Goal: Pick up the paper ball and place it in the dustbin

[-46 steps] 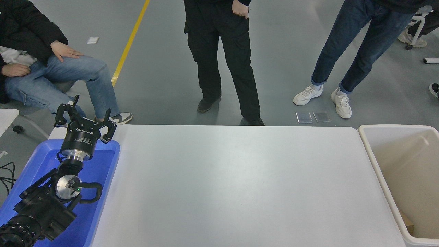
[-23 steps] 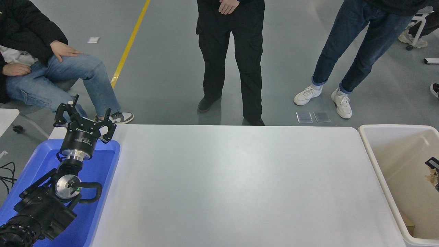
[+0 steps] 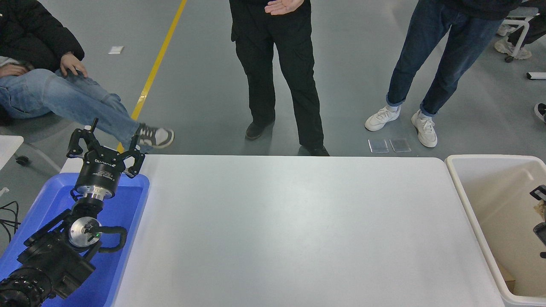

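The cream-white dustbin (image 3: 466,200) stands off the table's right end. Over its inside, at the picture's right edge, only the two black fingertips of my right gripper (image 3: 541,212) show. A bit of tan crumpled paper ball (image 3: 541,209) sits between them, and the gripper is opening; the rest of the ball and the arm are cut off by the edge. My left gripper (image 3: 104,147) is parked at the lower left with its fingers spread open and nothing in them.
A blue tray (image 3: 128,213) lies under the left arm at the table's left end. A tan scrap (image 3: 506,275) lies at the dustbin's bottom. Two people stand at the far side and one sits at the top left.
The right gripper's tips came into view over the dustbin with the paper, then spread farther apart as the gripper opened. The seated person stretched a leg out. The left arm stayed still.
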